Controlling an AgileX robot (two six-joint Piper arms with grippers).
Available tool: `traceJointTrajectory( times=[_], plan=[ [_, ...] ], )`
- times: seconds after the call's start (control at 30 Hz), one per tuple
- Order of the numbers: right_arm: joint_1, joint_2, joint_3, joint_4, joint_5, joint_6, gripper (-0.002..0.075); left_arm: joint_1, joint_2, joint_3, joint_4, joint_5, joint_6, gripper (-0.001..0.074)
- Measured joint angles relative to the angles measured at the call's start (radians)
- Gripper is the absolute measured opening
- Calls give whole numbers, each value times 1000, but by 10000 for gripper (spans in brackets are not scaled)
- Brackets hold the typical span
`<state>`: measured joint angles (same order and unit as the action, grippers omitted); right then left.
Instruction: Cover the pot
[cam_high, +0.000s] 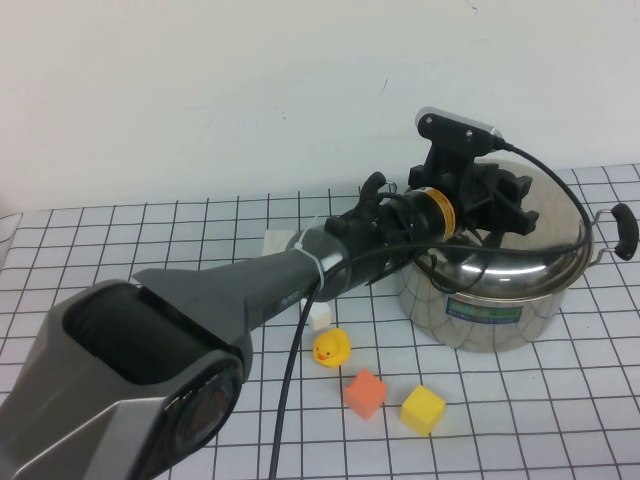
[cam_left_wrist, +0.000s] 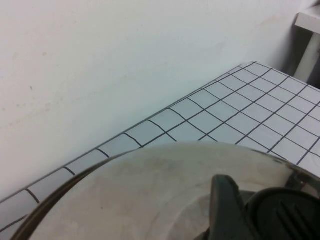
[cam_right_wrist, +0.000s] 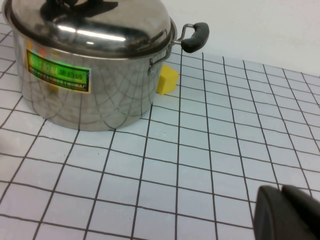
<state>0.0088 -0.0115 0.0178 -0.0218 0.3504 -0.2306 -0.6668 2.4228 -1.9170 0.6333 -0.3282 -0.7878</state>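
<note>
Gridded white worktop (cam_high: 150, 240). Left end effector (cam_high: 490, 200) sits atop domed lid (cam_high: 530, 235) on pot (cam_high: 490, 310); gripping its knob. Right end effector (cam_right_wrist: 287, 215) low, apart; opening indeterminate.

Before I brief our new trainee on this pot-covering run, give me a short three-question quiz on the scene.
1. True or false: the lid rests on the pot.
2. Which gripper is above the lid: left gripper or right gripper?
3. Which toy lies nearest the orange block: A) rubber duck B) yellow block C) white piece?

Key: 1 true; 2 left gripper; 3 B.
</note>
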Motion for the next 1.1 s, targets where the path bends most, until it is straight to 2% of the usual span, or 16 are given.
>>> traceJointTrajectory(
  times=[0.23,0.3,0.4,0.47,0.77,0.93,1.0,1.1],
  plan=[
    [0,0,0,0,0,0,9,2,2,-3,0,-4,-2,321],
    [0,0,0,0,0,0,9,2,2,-3,0,-2,-6,364],
    [0,0,0,0,0,0,9,2,2,-3,3,12,-10,488],
    [0,0,0,0,0,0,9,2,-6,-3,12,26,-13,535],
    [0,0,0,0,0,0,9,2,-101,-3,82,128,0,566],
    [0,0,0,0,0,0,9,2,-175,-3,113,178,0,524],
    [0,0,0,0,0,0,9,2,-216,-3,115,211,0,459],
    [0,0,0,0,0,0,9,2,-289,-3,118,302,1,295]
  ],
)
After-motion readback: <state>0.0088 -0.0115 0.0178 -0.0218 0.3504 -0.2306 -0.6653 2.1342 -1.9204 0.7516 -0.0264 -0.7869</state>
